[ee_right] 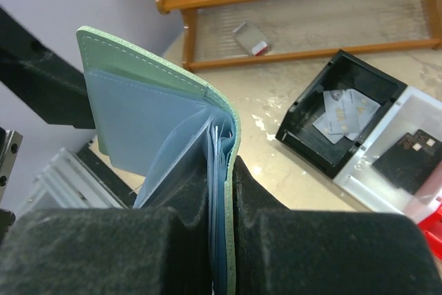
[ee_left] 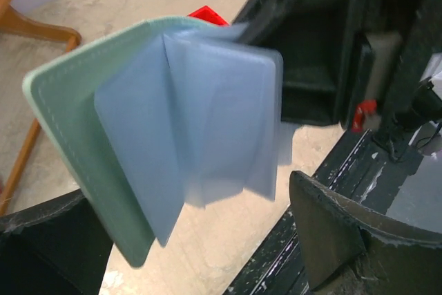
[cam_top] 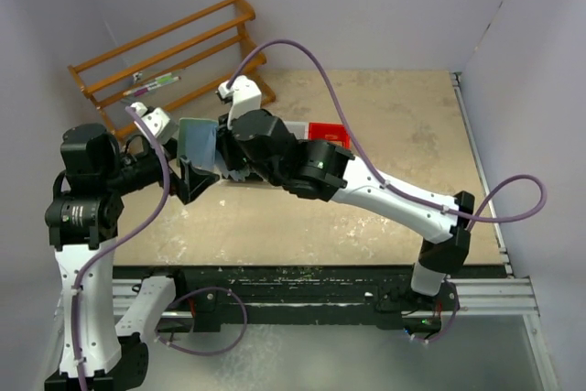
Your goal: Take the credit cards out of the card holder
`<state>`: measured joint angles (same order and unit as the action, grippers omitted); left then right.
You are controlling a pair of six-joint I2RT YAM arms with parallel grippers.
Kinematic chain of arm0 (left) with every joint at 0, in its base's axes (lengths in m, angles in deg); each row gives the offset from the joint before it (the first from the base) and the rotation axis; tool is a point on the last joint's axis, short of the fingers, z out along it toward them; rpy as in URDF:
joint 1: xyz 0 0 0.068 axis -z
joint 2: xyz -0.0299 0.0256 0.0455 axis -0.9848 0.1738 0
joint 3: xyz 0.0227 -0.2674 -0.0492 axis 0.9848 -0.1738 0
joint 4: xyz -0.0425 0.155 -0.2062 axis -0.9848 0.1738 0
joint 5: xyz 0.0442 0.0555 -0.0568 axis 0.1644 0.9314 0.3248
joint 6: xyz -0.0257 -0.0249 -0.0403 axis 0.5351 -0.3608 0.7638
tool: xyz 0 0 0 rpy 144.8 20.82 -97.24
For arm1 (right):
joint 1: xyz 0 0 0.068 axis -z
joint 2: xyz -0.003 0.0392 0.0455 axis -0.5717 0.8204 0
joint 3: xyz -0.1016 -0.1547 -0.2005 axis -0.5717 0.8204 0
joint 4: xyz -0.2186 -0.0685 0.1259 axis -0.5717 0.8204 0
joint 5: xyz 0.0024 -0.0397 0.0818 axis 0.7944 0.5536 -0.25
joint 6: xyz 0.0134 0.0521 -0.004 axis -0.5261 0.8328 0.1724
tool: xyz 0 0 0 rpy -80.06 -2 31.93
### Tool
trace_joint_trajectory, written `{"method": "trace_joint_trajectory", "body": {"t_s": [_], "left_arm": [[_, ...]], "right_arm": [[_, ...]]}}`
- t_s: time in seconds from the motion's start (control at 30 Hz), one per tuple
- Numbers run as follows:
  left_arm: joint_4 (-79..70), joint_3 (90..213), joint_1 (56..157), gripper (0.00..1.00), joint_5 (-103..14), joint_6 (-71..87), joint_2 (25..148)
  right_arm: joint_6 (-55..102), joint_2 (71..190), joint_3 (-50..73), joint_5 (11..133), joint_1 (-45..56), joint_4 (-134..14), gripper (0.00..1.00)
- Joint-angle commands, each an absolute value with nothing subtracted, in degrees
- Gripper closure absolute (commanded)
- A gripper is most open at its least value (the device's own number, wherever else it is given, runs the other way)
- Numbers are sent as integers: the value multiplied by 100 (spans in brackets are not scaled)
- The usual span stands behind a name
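Note:
The card holder (ee_right: 155,101) is held up in the air, its grey-green cover open and its pale blue sleeves (ee_left: 200,115) fanned out. My right gripper (ee_right: 224,229) is shut on one cover and the sleeves beside it. My left gripper (ee_left: 200,240) stands open just below the holder's free edge, one finger on each side, touching nothing. From above, the holder (cam_top: 197,139) hangs between the left gripper (cam_top: 190,180) and the right gripper (cam_top: 225,157). Silvery credit cards (ee_right: 342,114) lie in the black bin (ee_right: 304,136), and a black card (ee_right: 412,148) lies in the white bin (ee_right: 366,181).
A red bin (cam_top: 328,135) stands beside the white one, just behind the right arm. A wooden rack (cam_top: 174,52) stands at the back left with small items on its shelves. Walls close the table in at the back and on both sides.

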<state>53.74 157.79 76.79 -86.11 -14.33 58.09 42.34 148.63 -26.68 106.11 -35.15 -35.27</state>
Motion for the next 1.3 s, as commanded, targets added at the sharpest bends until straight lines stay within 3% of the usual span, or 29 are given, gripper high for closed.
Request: {"method": "trace_joint_trajectory", "body": {"t_s": [0.0, 0.2, 0.47, 0.67, 0.97, 1.13, 1.27], "left_arm": [[4622, 15461, 7684, 0, -8905, -779, 5827], [4533, 15214, 7688, 3, -8758, -739, 5820], [4667, 15358, 7691, 29, -7721, -983, 5584], [5146, 15632, 7691, 39, -7673, -1229, 5624], [5401, 15729, 7687, 68, -7727, -1237, 5782], [5676, 15967, 7692, 63, -8330, -1056, 6065], [5908, 16157, 7692, 44, -9116, -906, 6312]], "right_arm": [[4006, 14969, -3291, 11392, -3769, -3334, 100], [3961, 15256, -3616, 11455, -3913, -3207, 100], [3793, 15056, -3315, 11496, -3913, -3124, 100], [3762, 14729, -2897, 11347, -3913, -3315, 100], [3769, 14093, -2027, 10833, -3898, -3999, 100], [3693, 13766, -1659, 10352, -3862, -4408, 100], [3617, 13695, -1573, 10174, -3835, -4398, 100]]}}
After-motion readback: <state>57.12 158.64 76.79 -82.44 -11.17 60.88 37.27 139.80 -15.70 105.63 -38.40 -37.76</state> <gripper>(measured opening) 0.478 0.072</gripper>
